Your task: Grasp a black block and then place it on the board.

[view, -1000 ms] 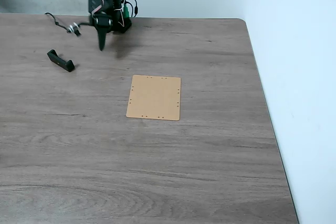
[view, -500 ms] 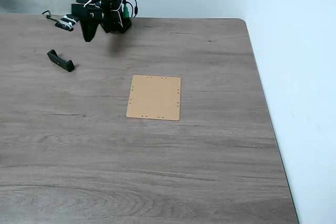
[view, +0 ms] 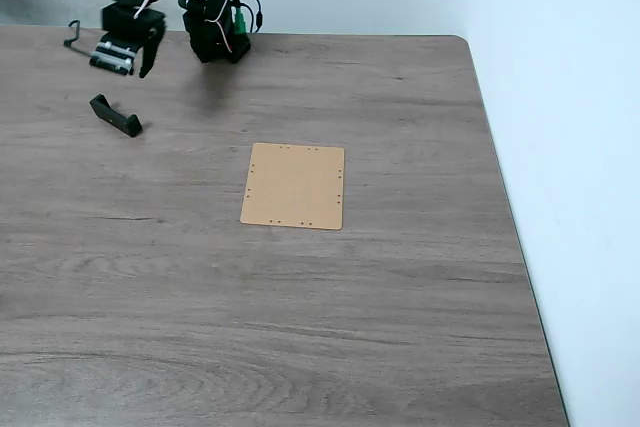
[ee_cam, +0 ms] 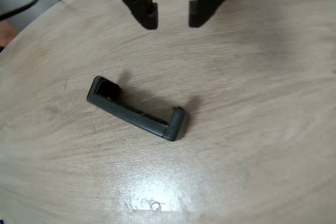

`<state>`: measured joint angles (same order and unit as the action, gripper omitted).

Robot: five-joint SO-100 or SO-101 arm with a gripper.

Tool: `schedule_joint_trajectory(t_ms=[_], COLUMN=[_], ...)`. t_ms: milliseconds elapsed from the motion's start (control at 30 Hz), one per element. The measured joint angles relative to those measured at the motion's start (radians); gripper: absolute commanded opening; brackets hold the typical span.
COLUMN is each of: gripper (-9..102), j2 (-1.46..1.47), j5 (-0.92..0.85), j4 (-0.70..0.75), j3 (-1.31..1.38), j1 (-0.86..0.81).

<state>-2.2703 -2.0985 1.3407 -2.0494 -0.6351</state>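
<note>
The black block [view: 115, 115] lies on the table at the far left in the fixed view, a short bar with raised ends. In the wrist view the black block [ee_cam: 136, 109] rests flat and slanted in the middle of the picture. My gripper [view: 143, 59] hangs above and a little behind it, clear of it. In the wrist view my gripper [ee_cam: 172, 20] is open, its two black fingers pointing down from the top edge with nothing between them. The tan board [view: 294, 185] lies flat mid-table, well to the right of the block.
The arm's base [view: 215, 37] stands at the table's back edge with wires around it. A black cable [ee_cam: 29, 4] runs along the upper left in the wrist view. The table's right edge [view: 505, 207] borders a pale wall.
My arm has swung left in the fixed view, from near its base to a spot above the black block. The block and the board have not moved.
</note>
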Motion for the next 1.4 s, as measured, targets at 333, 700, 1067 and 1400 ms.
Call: schedule_joint_trajectory(t_ms=[333,700,1067,1400], gripper=[19,23,24,24], j2=[0.264,0.465,0.612,0.640], j5=[-0.301,-0.522,-0.618,-0.669], j4=[-0.020,-0.089,-0.153,-0.210], j3=[0.163,0.268,0.345,0.345], j1=[-0.114,-0.179,-0.209,-0.233])
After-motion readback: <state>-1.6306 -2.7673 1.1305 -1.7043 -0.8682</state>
